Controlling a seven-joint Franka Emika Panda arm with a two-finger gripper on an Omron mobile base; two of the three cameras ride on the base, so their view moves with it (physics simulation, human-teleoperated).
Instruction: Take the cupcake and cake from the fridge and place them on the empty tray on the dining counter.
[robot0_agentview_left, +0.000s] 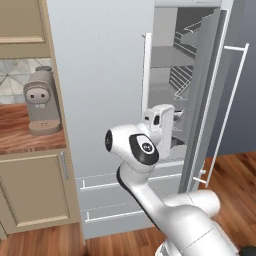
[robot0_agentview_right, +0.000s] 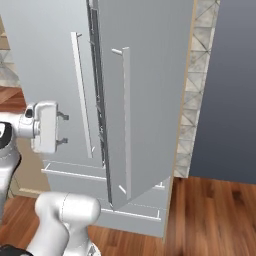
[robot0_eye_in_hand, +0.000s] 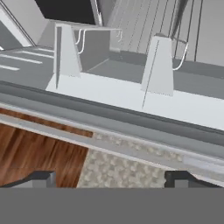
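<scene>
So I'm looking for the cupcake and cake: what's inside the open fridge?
Inside the fridge, grey shelves and wire door racks show, apparently bare. The arm covers the lowest shelf, so neither food item can be confirmed.

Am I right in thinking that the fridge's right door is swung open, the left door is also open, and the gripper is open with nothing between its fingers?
Not quite: only the right door of the fridge is swung open. The left door is shut, as the left base view shows. The rest holds: the gripper is open and holds nothing, as the right base view shows.
</scene>
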